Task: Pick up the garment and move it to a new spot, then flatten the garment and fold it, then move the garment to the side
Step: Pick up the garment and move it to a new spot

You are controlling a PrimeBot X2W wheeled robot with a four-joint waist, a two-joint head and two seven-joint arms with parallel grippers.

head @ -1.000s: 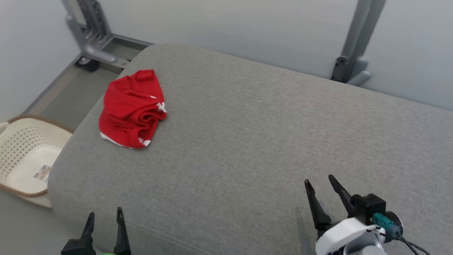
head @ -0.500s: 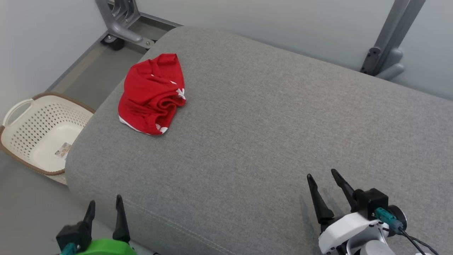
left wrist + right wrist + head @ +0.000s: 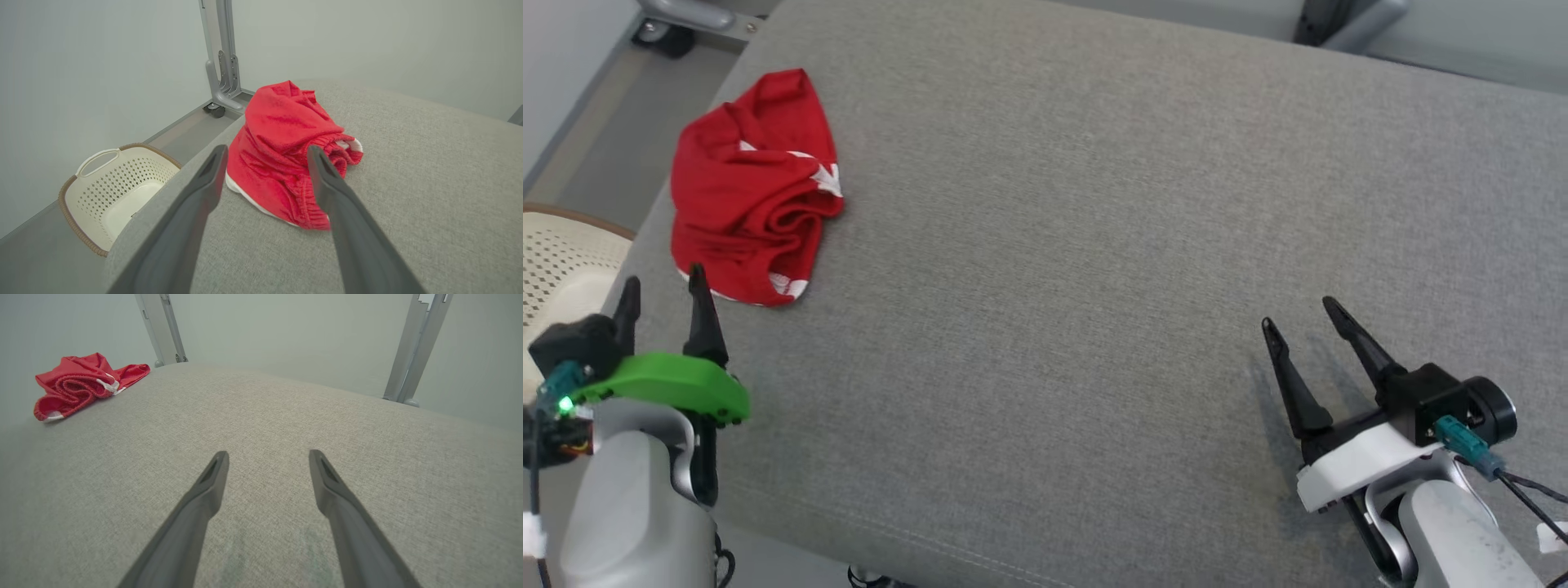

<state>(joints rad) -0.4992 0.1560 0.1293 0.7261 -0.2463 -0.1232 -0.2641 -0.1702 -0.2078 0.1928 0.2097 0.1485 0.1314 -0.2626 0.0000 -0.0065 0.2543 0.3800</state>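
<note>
A crumpled red cloth garment with white trim (image 3: 752, 188) lies on a big grey fabric cushion (image 3: 1054, 245). It sits in a bunched heap near the cushion's left edge.

The left gripper with two dark fingers and a green cover (image 3: 662, 284) hovers just in front of the garment, and its fingers point at it. The fingers are spread apart with nothing between them. In the left wrist view the garment (image 3: 282, 155) sits right past the tips of the left gripper (image 3: 266, 151), a bit more toward the right finger. One fingertip looks very close to the near white-edged hem. I cannot tell if it touches the cloth.

The right gripper with two dark fingers and a white cover (image 3: 1298, 314) is well apart from the garment, over bare cushion. Its fingers are spread wide too and hold nothing. In the right wrist view the garment (image 3: 81, 386) is far off to the left of the right gripper (image 3: 268, 454).

A cream plastic basket with holes and a brown rim (image 3: 114, 179) stands on the floor to the left of the left gripper, beside the cushion. A grey metal post (image 3: 220, 61) stands past the garment, by the pale wall.
</note>
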